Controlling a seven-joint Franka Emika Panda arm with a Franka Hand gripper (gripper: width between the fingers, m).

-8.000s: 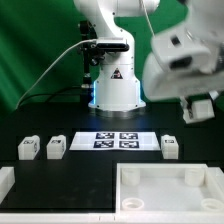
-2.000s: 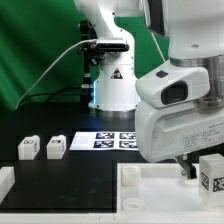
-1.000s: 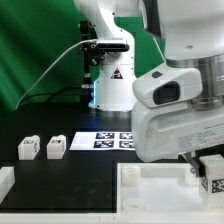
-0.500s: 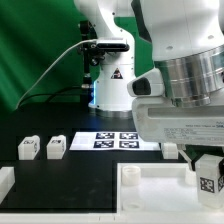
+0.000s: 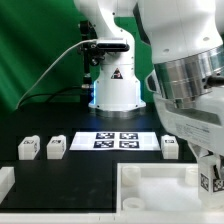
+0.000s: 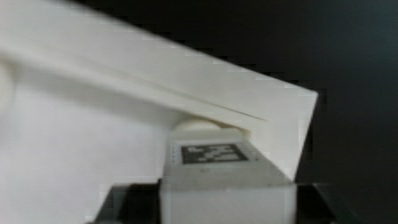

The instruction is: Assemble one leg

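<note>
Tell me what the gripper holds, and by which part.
The gripper holds the leg, pinched by its two opposite side faces; its tagged face is uncovered.

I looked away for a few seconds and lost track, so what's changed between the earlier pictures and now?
The gripper, shut on a leg, came down from the upper right to the corner of the large white piece on the exterior view's right, sinking slightly in the last second. The two loose legs, the third leg by the marker board and the large white piece stayed put.
</note>
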